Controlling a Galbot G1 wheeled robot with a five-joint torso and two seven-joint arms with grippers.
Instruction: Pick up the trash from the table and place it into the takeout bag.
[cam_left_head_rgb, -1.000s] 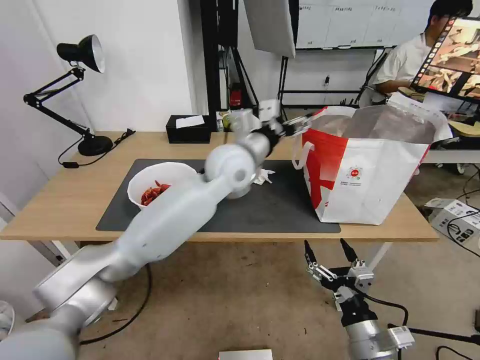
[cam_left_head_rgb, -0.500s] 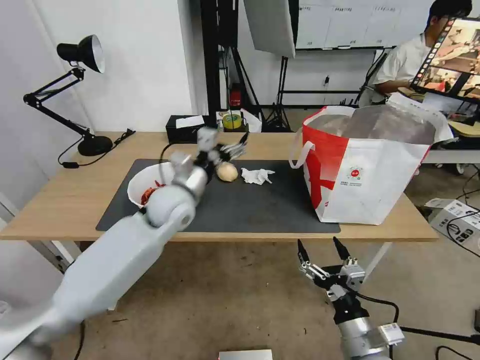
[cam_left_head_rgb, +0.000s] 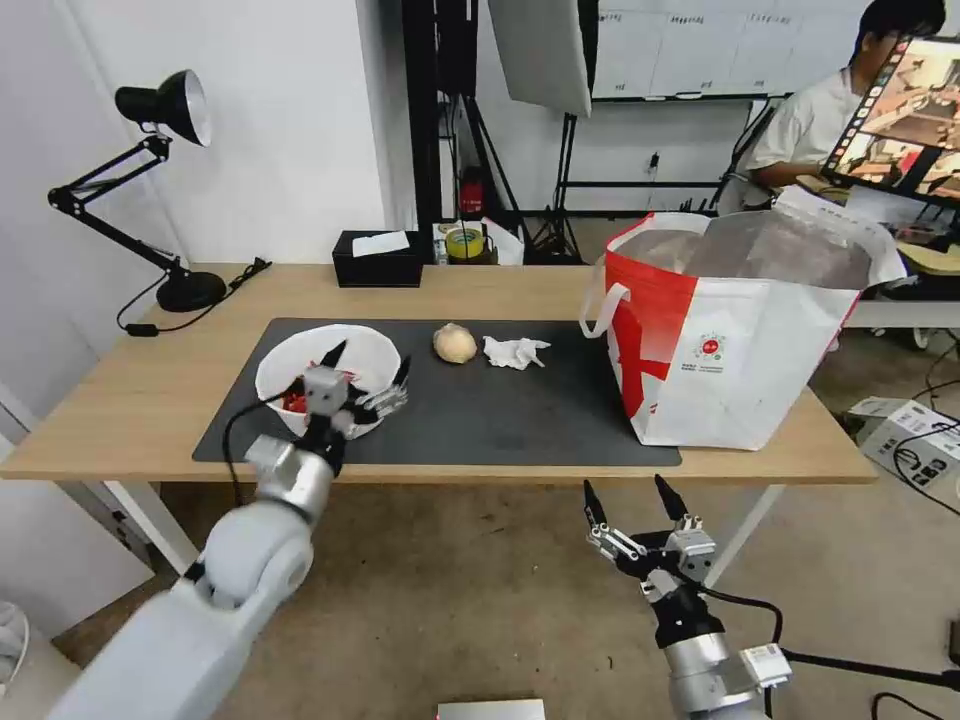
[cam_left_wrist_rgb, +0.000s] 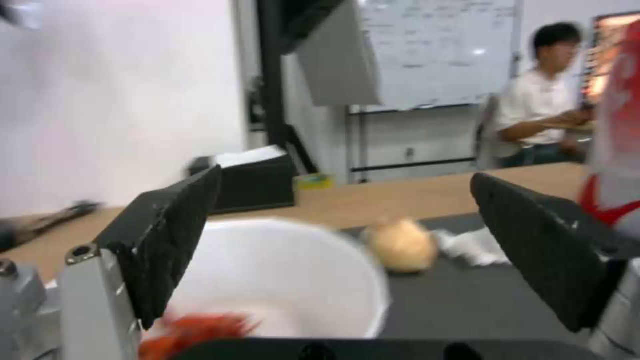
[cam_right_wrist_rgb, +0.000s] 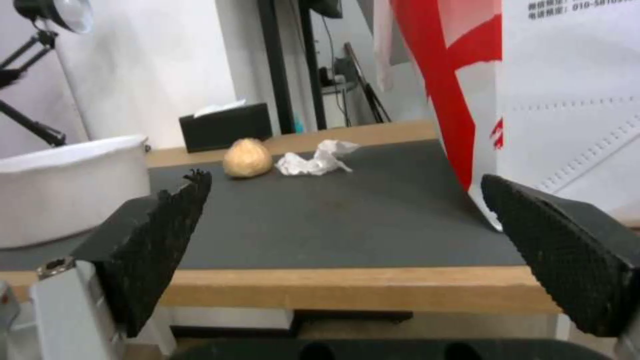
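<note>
Left tool (cam_left_head_rgb: 368, 378), jaws wide and empty, hovers at the near rim of the white bowl (cam_left_head_rgb: 355, 345) of red shells on the worktop (cam_left_head_rgb: 130, 400) mat. Bowl lies just ahead, nearer this arm. Right tool (cam_left_head_rgb: 630, 500), also wide, sits in front of the worktop's near edge, a little above table height. Takeout bag (cam_left_head_rgb: 740, 340) stands well apart, to the right.

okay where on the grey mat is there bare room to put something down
Free: the grey mat between the white bowl and the takeout bag, in front of the beige ball and crumpled tissue. Crowded: the mat's left end, where the open left claw hovers at the bowl.
</note>
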